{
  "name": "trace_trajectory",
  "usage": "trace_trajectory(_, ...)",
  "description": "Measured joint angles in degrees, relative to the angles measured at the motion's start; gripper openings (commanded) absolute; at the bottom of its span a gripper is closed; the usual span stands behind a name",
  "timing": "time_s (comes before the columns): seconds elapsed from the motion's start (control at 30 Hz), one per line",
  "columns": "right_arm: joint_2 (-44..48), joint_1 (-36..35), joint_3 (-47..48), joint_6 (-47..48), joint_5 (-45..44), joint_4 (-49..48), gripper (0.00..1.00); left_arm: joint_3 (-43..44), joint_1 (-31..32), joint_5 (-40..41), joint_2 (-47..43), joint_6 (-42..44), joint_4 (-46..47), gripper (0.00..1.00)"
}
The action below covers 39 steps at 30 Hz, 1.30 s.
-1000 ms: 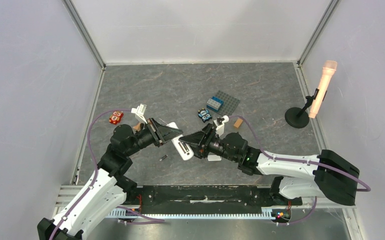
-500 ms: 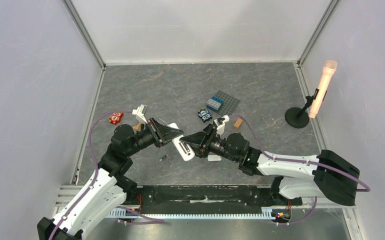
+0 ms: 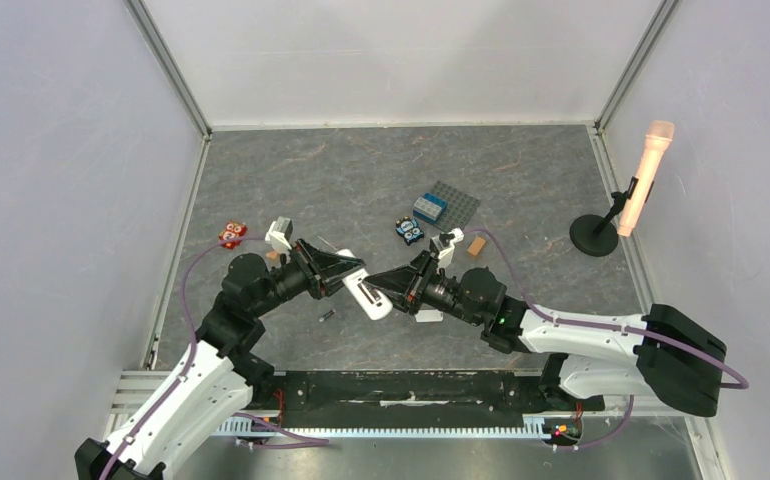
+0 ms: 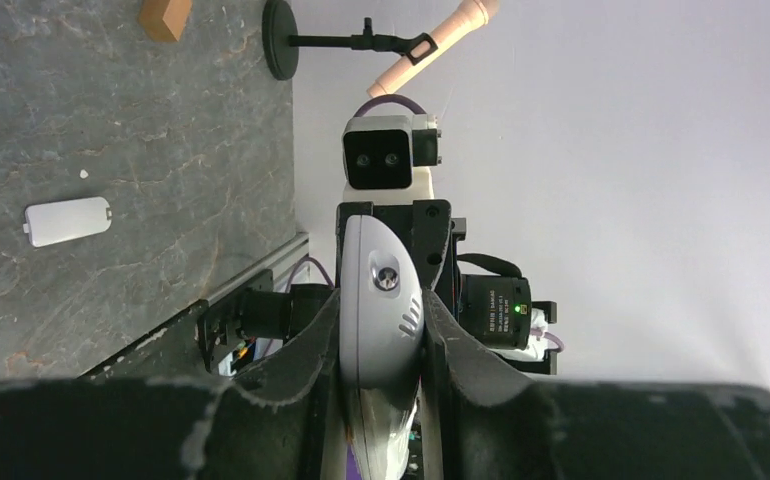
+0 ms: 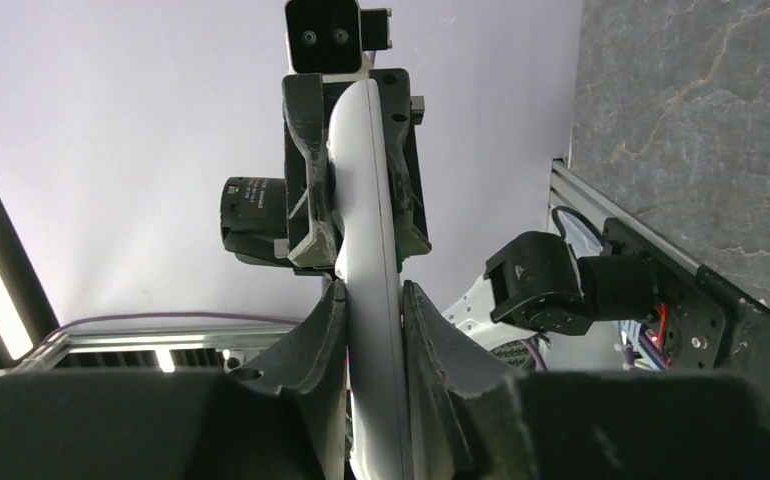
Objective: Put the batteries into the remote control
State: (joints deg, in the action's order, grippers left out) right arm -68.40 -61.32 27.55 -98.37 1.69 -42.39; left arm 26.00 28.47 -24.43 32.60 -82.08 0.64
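The white remote control (image 3: 369, 298) is held in the air between both grippers, above the table's near middle. My left gripper (image 3: 348, 276) is shut on its left end; the left wrist view shows the rounded end (image 4: 383, 300) clamped between the fingers. My right gripper (image 3: 388, 284) is shut on its other end; the right wrist view shows the slim bar (image 5: 366, 250) edge-on between the pads. A dark slot shows on the remote's upper face. One small dark battery (image 3: 327, 315) lies on the table below the left gripper. The other battery is not visible.
The separate white cover piece (image 4: 66, 221) lies on the table under the right arm. An orange-brown block (image 3: 476, 246), a grey baseplate (image 3: 454, 205) with a blue brick (image 3: 428, 207), a small toy (image 3: 409, 231), a red toy (image 3: 231, 234) and a microphone stand (image 3: 594, 236) stand further back.
My right gripper has shifted slightly to the right and a little up. My left grip is unchanged; my right gripper has closed further. The battery on the table has not moved.
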Motion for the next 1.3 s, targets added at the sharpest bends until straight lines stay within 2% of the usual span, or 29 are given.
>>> trace_trajectory(0.1,0.11,0.0,0.0,0.74,-0.04,0.46,0.21,-1.03,0.0,0.2,-0.44,-1.97,0.7,0.02)
trace_trajectory(0.33,1.62,0.13,-0.07,2.64,-0.5,3.41,0.67,-1.64,-0.04,1.62,-1.16,-2.23,0.83,0.02)
trace_trajectory(0.4,2.51,0.46,-0.11,3.78,-0.46,4.31,0.77,-1.64,-0.15,2.45,-1.62,-0.28,0.35,0.02)
trace_trajectory(0.47,3.58,0.94,-0.11,4.87,-0.44,4.55,0.82,-1.62,-0.15,3.54,-1.81,1.88,-0.94,0.02)
trace_trajectory(0.6,5.88,2.69,-0.11,8.17,-0.33,6.08,0.84,-0.76,-0.15,6.49,-1.95,6.21,-5.95,0.02)
trace_trajectory(0.77,8.26,5.68,-0.44,13.4,0.02,8.28,0.8,6.05,-0.17,15.58,-1.62,13.62,-20.22,0.02)
trace_trajectory(0.9,8.17,9.01,-0.17,24.74,2.14,11.19,0.76,14.19,-0.24,26.34,-1.77,20.06,-32.81,0.02)
trace_trajectory(0.93,7.21,9.53,0.68,28.7,2.71,13.05,0.71,16.35,-0.26,29.53,-2.08,22.01,-36.2,0.02)
trace_trajectory(1.03,0.96,9.77,6.58,42.36,5.97,19.8,0.66,20.46,-0.28,36.28,-3.39,26.23,-42.51,0.02)
trace_trajectory(1.13,-8.35,8.68,15.58,56.46,9.68,26.84,0.66,24.15,-0.28,41.57,-4.92,30.1,-47.45,0.02)
trace_trajectory(1.3,-24.2,2.05,30.82,77.94,10.36,38.95,0.66,28.04,-0.26,46.69,-5.27,33.99,-51.84,0.02)
